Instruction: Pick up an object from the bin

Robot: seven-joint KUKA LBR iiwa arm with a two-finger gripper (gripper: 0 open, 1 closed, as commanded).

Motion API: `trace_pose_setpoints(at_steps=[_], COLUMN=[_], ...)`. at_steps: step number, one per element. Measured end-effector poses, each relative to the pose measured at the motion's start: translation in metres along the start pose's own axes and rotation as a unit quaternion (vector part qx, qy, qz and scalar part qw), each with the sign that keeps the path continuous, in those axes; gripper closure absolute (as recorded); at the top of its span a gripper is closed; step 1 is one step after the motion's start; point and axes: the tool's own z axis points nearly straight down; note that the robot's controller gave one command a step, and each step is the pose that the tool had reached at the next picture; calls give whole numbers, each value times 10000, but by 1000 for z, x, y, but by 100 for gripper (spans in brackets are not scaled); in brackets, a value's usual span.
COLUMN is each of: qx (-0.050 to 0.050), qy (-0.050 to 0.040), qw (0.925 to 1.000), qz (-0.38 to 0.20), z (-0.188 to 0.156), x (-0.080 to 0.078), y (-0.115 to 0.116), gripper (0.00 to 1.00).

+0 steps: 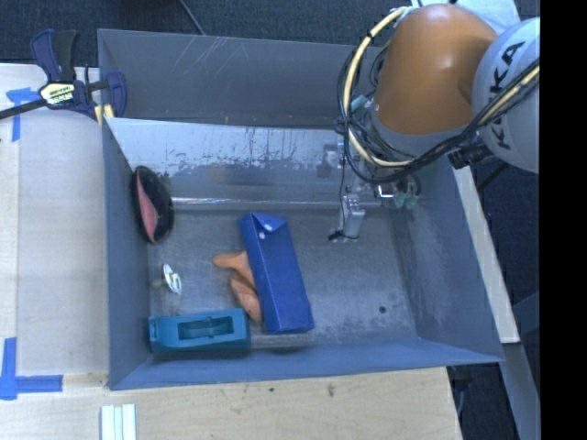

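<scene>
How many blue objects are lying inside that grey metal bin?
2. A long dark blue rectangular box lies mid-floor in the grey metal bin; a flat teal-blue plastic block lies at the front left. Smaller ones could be hidden underneath.

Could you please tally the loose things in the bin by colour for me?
Blue: 2, a long box and a teal block
Orange: 1, a lumpy piece
Black and pink: 1, an oval thing
Silvery: 1, a small bit
Total: 5
</scene>
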Motion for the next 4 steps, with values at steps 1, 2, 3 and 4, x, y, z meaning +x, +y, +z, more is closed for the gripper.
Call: trace_pose_setpoints(at_steps=[1, 2, 3, 4], qx=[-1, 5, -4, 2], qy=[-41, -63, -30, -52], qw=[10000, 9936, 9992, 9914], qz=[2, -1124, -392, -1305], z=[-5, 54, 72, 70], x=[-1, -19, -25, -29], y=[0, 57, 75, 75], gripper=[0, 0, 0, 0])
